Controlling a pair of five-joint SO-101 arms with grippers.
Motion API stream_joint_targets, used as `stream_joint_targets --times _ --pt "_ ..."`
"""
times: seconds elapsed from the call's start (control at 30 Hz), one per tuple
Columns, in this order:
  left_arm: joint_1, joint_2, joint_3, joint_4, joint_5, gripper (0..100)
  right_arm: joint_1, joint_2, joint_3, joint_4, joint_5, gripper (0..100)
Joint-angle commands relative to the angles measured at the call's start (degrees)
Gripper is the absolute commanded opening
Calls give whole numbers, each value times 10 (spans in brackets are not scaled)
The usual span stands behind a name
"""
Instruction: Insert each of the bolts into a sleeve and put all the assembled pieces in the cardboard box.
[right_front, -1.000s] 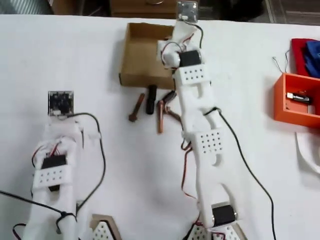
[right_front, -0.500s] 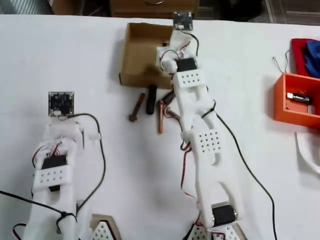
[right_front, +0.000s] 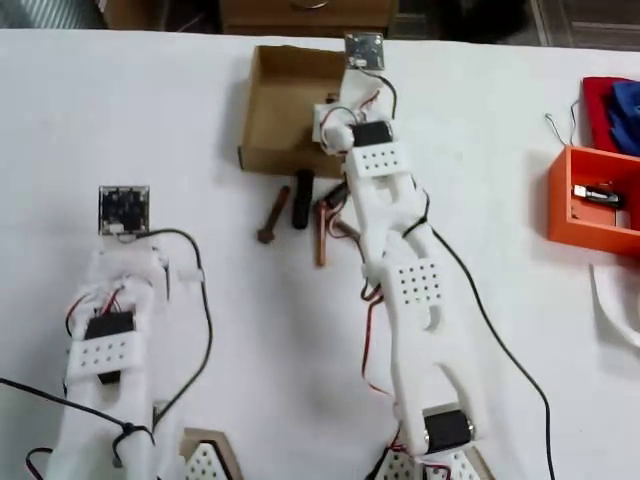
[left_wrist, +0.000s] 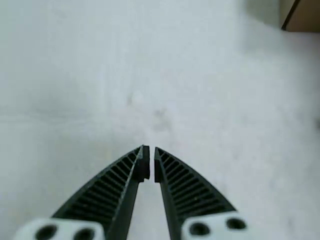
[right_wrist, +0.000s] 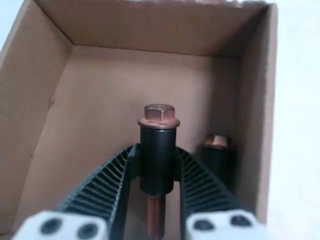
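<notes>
The open brown cardboard box (right_front: 262, 110) sits at the far side of the white table (right_front: 200, 100). The right gripper (right_wrist: 156, 156) is over its inside, pinching a black sleeve with a copper bolt through it (right_wrist: 158, 142). The hex head pokes out past the fingertips, and the threaded end shows back between the fingers. Can't tell if it touches the box floor. 1 more sleeved copper bolt (right_wrist: 216, 152) is already in the box, right against a side wall, just beside the held one but apart from it.

Over at the table's right edge there's an orange open bin (right_front: 560, 215) with 1 small dark-and-silver item (right_front: 597, 194) inside.

Just outside the box's near wall lie a loose black sleeve (right_front: 302, 198), a bare copper bolt (right_front: 272, 215) and a second bare copper bolt (right_front: 321, 235), all close together. The right arm (right_front: 415, 285) crosses right beside that cluster and hides part of it.

The left gripper (left_wrist: 149, 162) hangs over bare table, fingers pressed nearly together with just a sliver of gap, holding nothing. The left arm (right_front: 110, 330) sits at the near left, well apart from the box. There's plenty of open table between the 2 arms and to the left of the box.
</notes>
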Motion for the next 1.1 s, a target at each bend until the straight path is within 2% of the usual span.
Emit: stream_joint_targets --times 0.0,0.8,0.97,1.07 --pt "4 -5 -3 -11 -4 48 6 -15 -5 -17 2 21" --pt "4 -5 -2 -11 -4 48 4 8 -6 -13 3 29" --pt "4 -5 -2 -11 -4 48 2 8 -10 3 3 177" --pt "4 -5 -2 -11 -4 49 2 5 -11 3 3 190"
